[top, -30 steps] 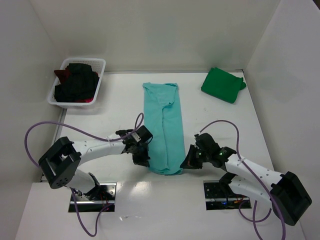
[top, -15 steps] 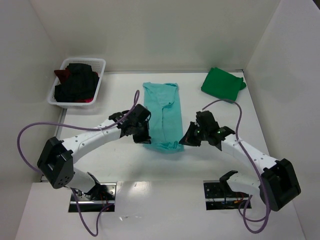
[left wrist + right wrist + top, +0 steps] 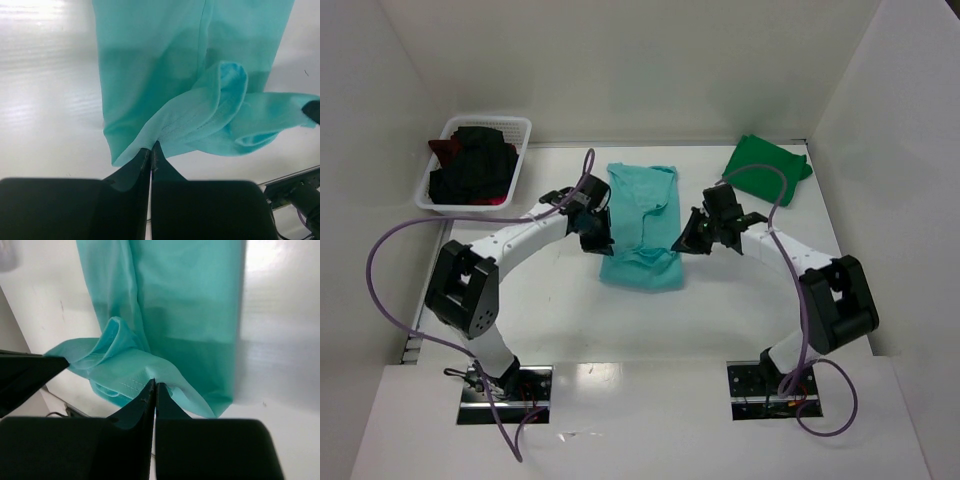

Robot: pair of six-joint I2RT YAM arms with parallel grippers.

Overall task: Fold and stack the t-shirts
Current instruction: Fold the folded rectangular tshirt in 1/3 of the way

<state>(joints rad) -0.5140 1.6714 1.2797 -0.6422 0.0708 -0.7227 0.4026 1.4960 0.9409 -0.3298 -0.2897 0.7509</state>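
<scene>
Teal t-shirt point(image 3: 642, 205): long axis near–far, collar apparently far. Left gripper point(image 3: 151, 149) and right gripper point(image 3: 154, 385) pinch its near hem.

A white lattice basket point(image 3: 495, 119) sits at the far left corner of the white table point(image 3: 750, 310), close to the left wall point(image 3: 370, 120). A plain back wall point(image 3: 650, 70) and right wall point(image 3: 900, 150) enclose the table. A tiny dark speck point(image 3: 61, 306) marks its surface, perhaps a scuff.

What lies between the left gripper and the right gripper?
In the top view, the teal t-shirt fills that stretch, pinched by the left gripper and the right gripper.
</scene>
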